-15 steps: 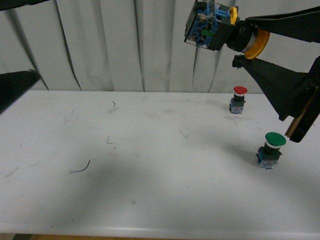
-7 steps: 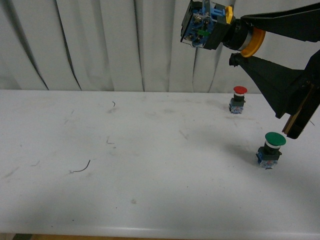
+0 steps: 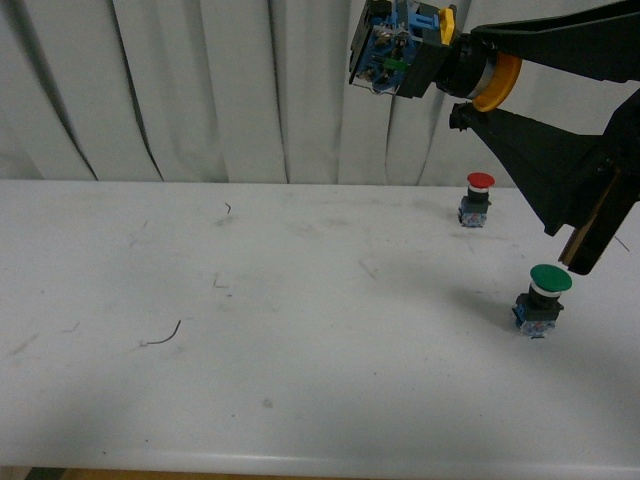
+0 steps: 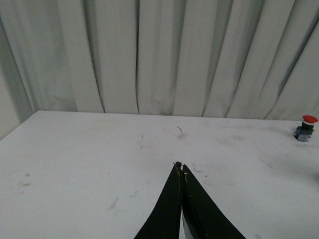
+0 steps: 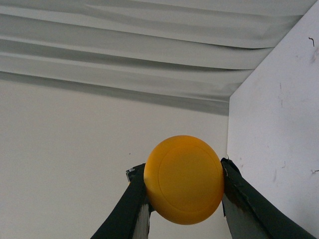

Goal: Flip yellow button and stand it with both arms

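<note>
The right gripper (image 3: 465,78) holds the yellow button (image 3: 440,62) high above the far right of the bench (image 3: 300,300), in front of the curtain (image 3: 200,90). The button lies sideways, with its cap (image 5: 183,179) toward the right and its contact block (image 3: 392,52) jutting left. In the right wrist view we see the jaws part-way open, spread to the cap's width and pressing its rim from opposite sides. The left gripper (image 4: 180,167) hangs high over the bench on the left with its fingertips together and nothing between them; it does not appear in the front view. The red button (image 3: 480,198) stands at the far right of the bench, roughly below the raised button, and the green button (image 3: 542,298) stands nearer on the right. We judge the grip to be the main hazard. The cap is round and smooth and is pinched only at its rim, while the block overhangs to one side, so the button could pivot or slip free. A drop from this height could send it bouncing off the bench or knock over the red button. A handover also carries risk: the left gripper must spread before it arrives, and a misjudged approach could push the button out of the jaws or bring the two grippers into contact.
</note>
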Tool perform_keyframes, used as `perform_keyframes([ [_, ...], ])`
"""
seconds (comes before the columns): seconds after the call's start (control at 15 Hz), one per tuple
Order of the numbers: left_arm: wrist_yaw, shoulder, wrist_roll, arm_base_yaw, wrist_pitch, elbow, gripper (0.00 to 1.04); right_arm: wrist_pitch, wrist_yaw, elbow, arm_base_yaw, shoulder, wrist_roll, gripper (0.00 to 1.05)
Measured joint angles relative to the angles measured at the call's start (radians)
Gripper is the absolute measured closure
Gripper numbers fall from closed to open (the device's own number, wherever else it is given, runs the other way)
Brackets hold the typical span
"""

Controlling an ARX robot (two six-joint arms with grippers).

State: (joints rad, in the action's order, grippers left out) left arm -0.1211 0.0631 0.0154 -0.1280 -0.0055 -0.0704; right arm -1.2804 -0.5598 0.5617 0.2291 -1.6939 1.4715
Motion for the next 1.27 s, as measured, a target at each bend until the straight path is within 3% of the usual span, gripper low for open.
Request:
perform_keyframes([
  [0.13,0.098,-0.013,-0.001,0.132,-0.003,0.016,1.03,-0.002,-0.002,0.002,0.000,0.005,-0.004,0.69],
  [0.8,0.121,-0.055,-0.001,0.128,0.002,0.061,1.03,-0.002,0.002,0.005,0.013,0.006,-0.024,0.70],
  [0.87,0.121,-0.055,-0.001,0.128,0.002,0.061,0.97,-0.002,0.002,0.006,0.014,0.006,-0.031,0.70],
  [1.0,0.121,-0.055,-0.001,0.128,0.002,0.061,0.73,-0.002,0.002,0.006,0.014,0.007,-0.092,0.70],
  [1.14,0.121,-0.055,-0.001,0.128,0.002,0.061,0.47,0.002,0.022,0.013,0.013,0.038,-0.252,0.70],
  [1.27,0.121,-0.055,-0.001,0.128,0.002,0.061,0.24,0.050,0.131,0.083,0.011,0.100,-0.518,0.70],
])
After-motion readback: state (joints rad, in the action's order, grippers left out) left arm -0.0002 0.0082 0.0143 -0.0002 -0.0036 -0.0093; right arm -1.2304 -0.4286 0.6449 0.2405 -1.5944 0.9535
